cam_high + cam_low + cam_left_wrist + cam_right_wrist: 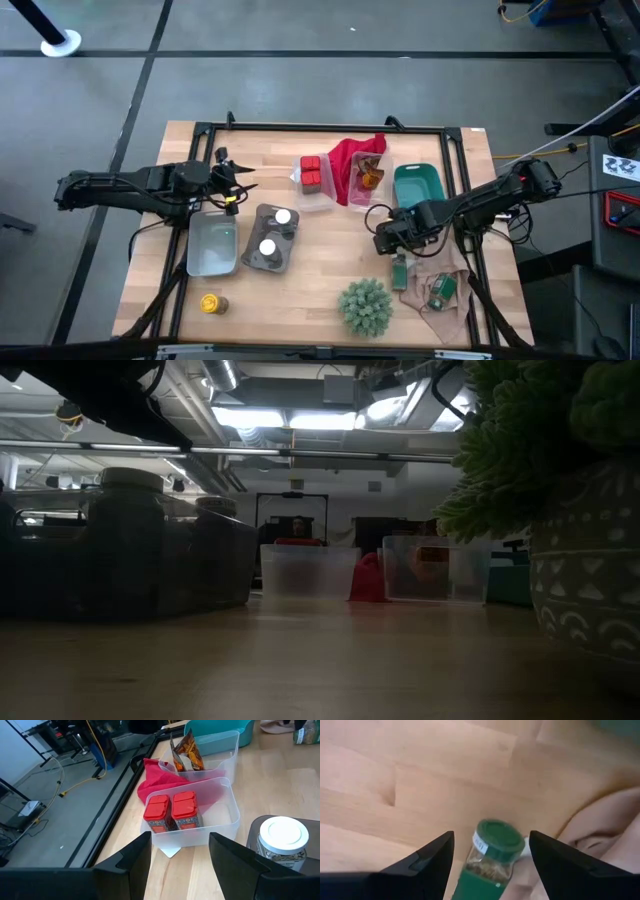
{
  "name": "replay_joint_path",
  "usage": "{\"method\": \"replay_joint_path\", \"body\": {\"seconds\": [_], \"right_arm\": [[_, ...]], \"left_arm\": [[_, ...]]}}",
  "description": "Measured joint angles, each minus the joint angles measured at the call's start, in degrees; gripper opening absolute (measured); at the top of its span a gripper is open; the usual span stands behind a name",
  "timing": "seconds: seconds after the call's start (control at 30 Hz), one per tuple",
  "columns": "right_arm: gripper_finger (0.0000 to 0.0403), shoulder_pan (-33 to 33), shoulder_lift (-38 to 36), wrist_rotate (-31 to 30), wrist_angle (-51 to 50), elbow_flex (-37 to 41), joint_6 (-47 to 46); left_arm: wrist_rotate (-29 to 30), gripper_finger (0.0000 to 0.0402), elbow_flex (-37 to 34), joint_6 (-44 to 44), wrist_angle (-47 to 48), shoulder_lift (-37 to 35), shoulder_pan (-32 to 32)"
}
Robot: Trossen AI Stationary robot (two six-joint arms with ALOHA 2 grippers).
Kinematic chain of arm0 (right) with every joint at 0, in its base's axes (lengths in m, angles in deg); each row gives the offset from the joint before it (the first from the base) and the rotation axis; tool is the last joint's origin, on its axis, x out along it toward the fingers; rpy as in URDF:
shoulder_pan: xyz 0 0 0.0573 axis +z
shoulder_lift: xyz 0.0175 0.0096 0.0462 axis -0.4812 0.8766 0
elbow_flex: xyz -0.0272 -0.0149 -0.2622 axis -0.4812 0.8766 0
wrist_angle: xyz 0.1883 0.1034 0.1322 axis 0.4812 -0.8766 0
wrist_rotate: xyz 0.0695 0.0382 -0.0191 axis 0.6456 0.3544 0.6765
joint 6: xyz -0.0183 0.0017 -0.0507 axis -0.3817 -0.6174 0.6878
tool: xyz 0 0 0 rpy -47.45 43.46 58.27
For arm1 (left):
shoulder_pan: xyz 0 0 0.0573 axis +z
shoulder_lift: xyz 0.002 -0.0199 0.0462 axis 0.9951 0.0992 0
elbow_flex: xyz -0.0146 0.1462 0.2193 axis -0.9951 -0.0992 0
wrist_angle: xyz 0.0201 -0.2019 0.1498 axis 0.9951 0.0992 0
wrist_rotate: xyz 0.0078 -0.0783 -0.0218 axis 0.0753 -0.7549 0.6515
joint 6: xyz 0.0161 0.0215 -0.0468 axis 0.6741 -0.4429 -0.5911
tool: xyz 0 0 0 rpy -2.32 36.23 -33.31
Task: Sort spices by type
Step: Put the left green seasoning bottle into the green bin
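My right gripper point(388, 238) point(491, 836) is open, pointing down, with a finger on either side of a green-capped jar point(492, 854) point(400, 270) that lies on its side on the wood; I see no touch. A second green-labelled jar point(441, 290) lies on a beige cloth. Two red tins point(173, 812) point(312, 172) stand in a clear tub. Two white-topped jars point(275, 232) point(282, 839) stand in a grey tray. A yellow-capped jar point(210, 303) stands near the front left. A brown-amber item point(371, 177) sits in another clear tub. My left gripper point(236, 190) point(180, 842) is open above the table, facing the red tins.
A red cloth point(350, 155) lies between and partly under the two clear tubs. A teal tub point(418, 186) sits beyond my right gripper, and a pale tub point(213, 246) lies under my left arm. The spiky green plant point(365, 306) point(560, 510) stands at the near edge.
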Motion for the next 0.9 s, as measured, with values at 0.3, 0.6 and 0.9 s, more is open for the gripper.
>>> {"method": "replay_joint_path", "body": {"seconds": [0.3,0.6,0.9], "right_arm": [[0.0257,3.35,0.0,1.31,0.3,0.0,-7.95],[0.0257,7.76,0.0,-4.69,-0.05,0.0,-17.29],[0.0257,9.09,0.8,-6.33,-0.48,0.08,-21.0]], "left_arm": [[-2.54,0.0182,0.0,-0.15,0.04,0.01,-0.02],[-2.56,0.0182,0.0,-0.16,0.04,0.02,-0.02],[-2.56,0.0182,0.0,-0.16,0.05,0.07,-0.02]]}}
